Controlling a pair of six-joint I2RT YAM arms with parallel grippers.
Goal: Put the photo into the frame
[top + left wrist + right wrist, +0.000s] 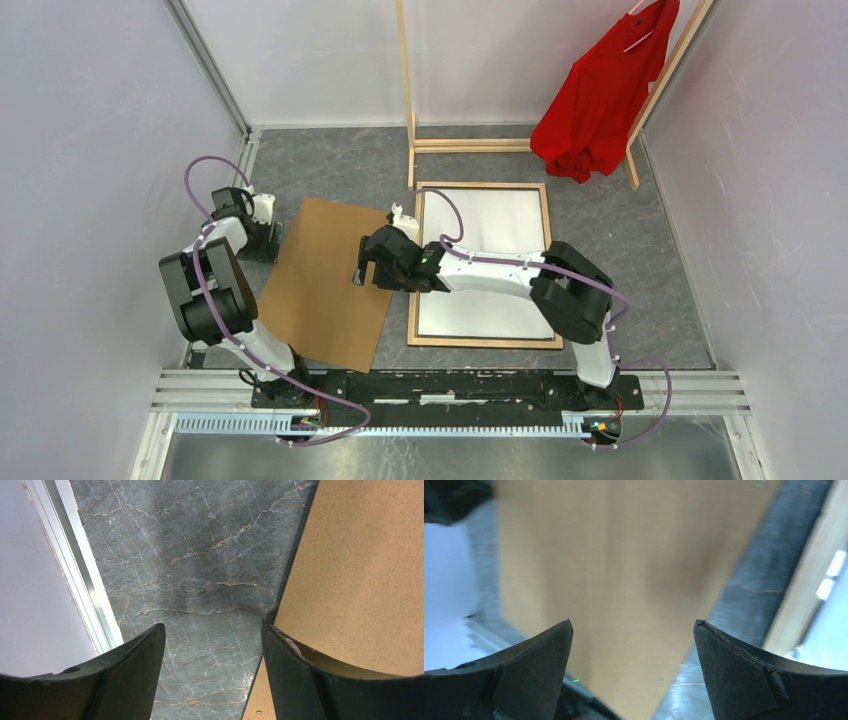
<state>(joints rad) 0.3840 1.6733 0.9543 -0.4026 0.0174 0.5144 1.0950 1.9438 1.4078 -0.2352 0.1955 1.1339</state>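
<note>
1. Top external view: the left gripper (266, 242) is held low by the far left corner of the brown backing board (325, 285).
2. In the left wrist view its fingers (125, 675) are seen spread apart. Only the grey marble table (200, 580) is seen between them, and the board's edge lies just beside the right finger. Contact cannot be told.
3. The backing board is laid flat and skewed, just left of the frame (485, 343).
4. The right gripper (360, 270) is held over the board's right edge. Its claw is spread wide and empty, with the board seen blurred below.
5. The frame is laid flat, light wood side up, and the photo (490, 230) is seen inside its rails, white back up.
6. A wooden clothes rack (408, 90) with a red shirt (600, 100) is stood at the far right.
</note>
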